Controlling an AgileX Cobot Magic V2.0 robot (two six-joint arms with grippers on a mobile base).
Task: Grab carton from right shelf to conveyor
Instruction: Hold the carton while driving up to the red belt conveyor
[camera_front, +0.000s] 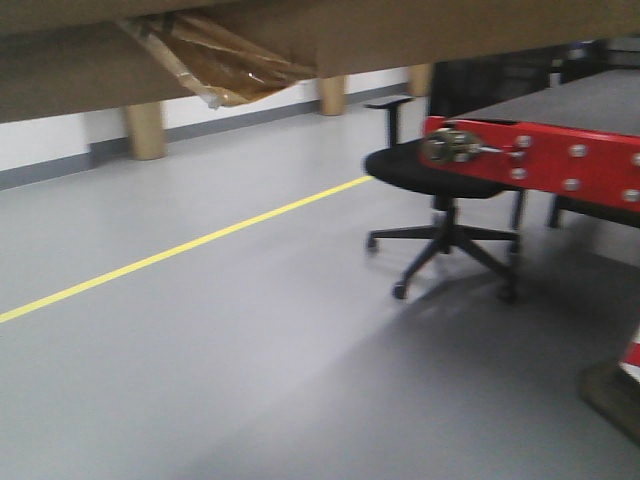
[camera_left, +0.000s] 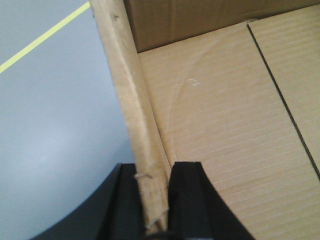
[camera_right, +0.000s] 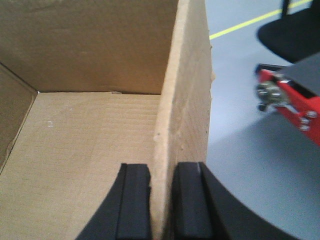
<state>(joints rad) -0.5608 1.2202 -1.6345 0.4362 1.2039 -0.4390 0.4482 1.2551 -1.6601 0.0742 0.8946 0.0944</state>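
We are holding the carton (camera_front: 400, 30) aloft near the conveyor (camera_front: 560, 165); the left gripper (camera_left: 154, 172) and right gripper (camera_right: 161, 170) are each pinching one upright carton wall.

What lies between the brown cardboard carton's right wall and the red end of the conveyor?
Only bare grey floor separates the brown cardboard carton from the red-framed conveyor, as the right wrist view shows.

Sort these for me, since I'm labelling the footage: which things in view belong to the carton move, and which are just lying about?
In the job: large brown corrugated cardboard carton; dark grey conveyor belt with red metal frame; left gripper, right gripper, shut on carton walls.
Just about: black swivel office chair; yellow floor line.
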